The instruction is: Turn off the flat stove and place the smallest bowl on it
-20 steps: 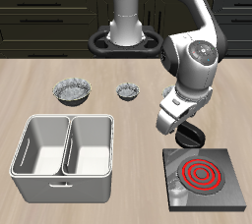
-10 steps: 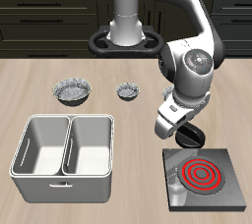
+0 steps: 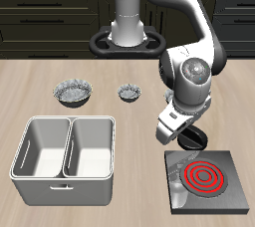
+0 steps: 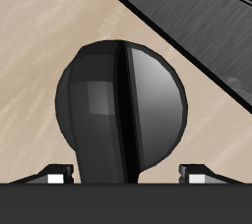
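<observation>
The arm bends forward and down, its claw point(image 3: 191, 137) held low with both fingertips point(image 4: 57, 178) spread apart.

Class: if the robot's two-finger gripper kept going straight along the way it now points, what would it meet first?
Most likely the flat stove's black round knob: it sits dead ahead of the gripper, between its fingertips. How much gap remains is unclear.

— What's behind the arm?
— Dark cabinets point(image 3: 40, 17) with dark handles, along the back wall.
— And under it?
— A light wooden table point(image 3: 129, 211), evenly lit, grain streaky.
</observation>
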